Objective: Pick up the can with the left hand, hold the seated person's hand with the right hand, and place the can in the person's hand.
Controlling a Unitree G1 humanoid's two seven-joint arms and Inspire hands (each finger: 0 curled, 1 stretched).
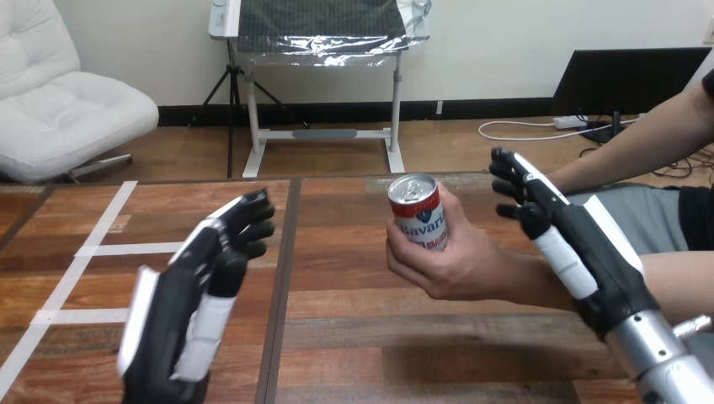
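Observer: Can, where is it?

Robot: The can (416, 213) stands upright in the person's hand (446, 261), their fingers wrapped round its lower half. The hand is held above the table (354, 337), right of the middle seam and nearer the far edge than the near one. Neither of my hands touches it.

Observer: Left hand?

Robot: My left hand (198, 290) hovers over the near-left part of the table, beside the white tape lines (101, 249) and well apart from the can. The fingers are loosely bent and relaxed, with nothing between them and the thumb.

Observer: Right hand?

Robot: My right hand (572, 244) is toward the right edge, held in the air, crossing over the person's forearm at a slant. Its fingers point up and away, a little bent but spread, and they are not wrapped round the wrist or the hand. I cannot tell whether the palm rests on the forearm or only hangs over it.

Observer: How far along, then?

Robot: My judgement is that the delivery is done, since the can sits in the person's grip and my left hand is empty. The supporting hold is not in place as things stand now. If anything is left, it is bringing both arms clear of the person without knocking the can.
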